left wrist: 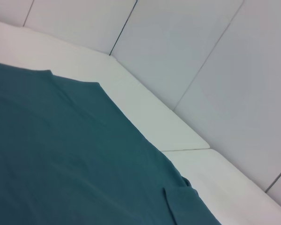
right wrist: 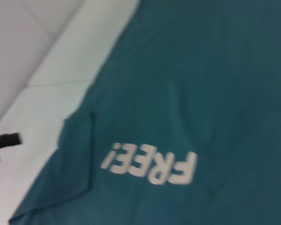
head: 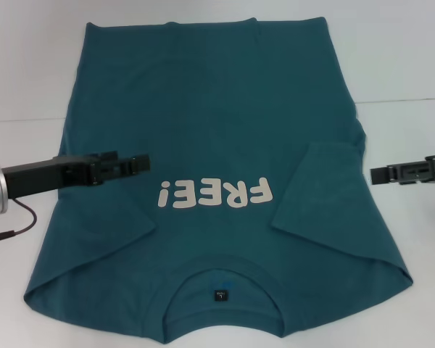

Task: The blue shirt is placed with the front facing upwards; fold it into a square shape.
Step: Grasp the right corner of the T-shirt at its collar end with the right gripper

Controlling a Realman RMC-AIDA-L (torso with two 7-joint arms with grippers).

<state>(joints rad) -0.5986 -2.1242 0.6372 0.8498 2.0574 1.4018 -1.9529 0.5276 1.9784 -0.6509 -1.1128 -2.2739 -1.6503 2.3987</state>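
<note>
Two tools (fingers' state unclear), left tool (head: pixel 141 164) over blue shirt (head: pixel 217 123), right tool (head: pixel 377 175) beside it.

Left arm reaches in from left edge of head view, silver wrist cuff at frame edge, black forearm link level, pointing toward centre. Left gripper (head: pixel 139 164) at its tip, state of fingers unclear, nothing seen between them. Thin black cable loops below cuff. Right gripper (head: pixel 377 175) enters from right edge at about same height, pointing inward toward left one; finger state unclear. Grippers well apart.
</note>
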